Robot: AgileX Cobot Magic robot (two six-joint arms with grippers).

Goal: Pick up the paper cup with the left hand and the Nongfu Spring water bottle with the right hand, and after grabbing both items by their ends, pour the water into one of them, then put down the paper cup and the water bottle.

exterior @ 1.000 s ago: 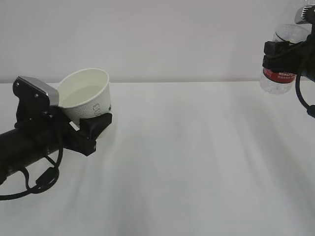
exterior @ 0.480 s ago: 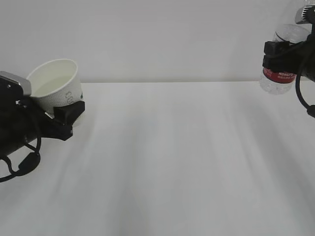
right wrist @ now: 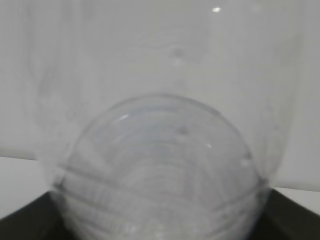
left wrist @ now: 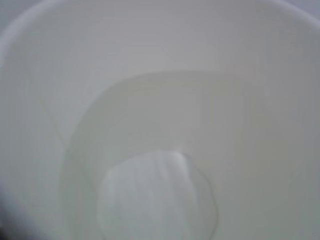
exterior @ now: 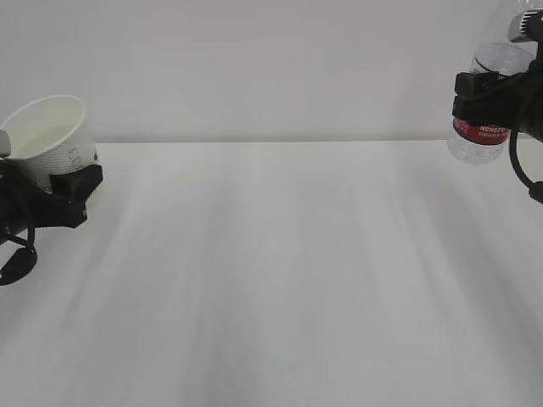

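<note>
The white paper cup (exterior: pixel 49 140) hangs tilted above the table's far left, its mouth turned up and to the left. My left gripper (exterior: pixel 58 180) is shut on its lower part, one black finger (exterior: pixel 76 188) showing in front. In the left wrist view the cup's inside (left wrist: pixel 260 100) fills the frame, with clear water (left wrist: pixel 165 125) pooled in it. At the upper right, my right gripper (exterior: pixel 488 91) is shut on the Nongfu Spring water bottle (exterior: pixel 480 129), held well above the table, red label below the clamp. The clear ribbed bottle (right wrist: pixel 160 170) fills the right wrist view, with black fingers (right wrist: pixel 295 217) at the bottom corners.
The white table (exterior: pixel 280 271) stretches between the two arms in front of a plain pale wall (exterior: pixel 254 59). Black cables (exterior: pixel 17 259) hang under the left arm, and another cable (exterior: pixel 519 170) loops below the right arm.
My left arm has carried the cup leftward, from left of centre to the view's left edge, and a little more upright. The right gripper and bottle have not moved.
</note>
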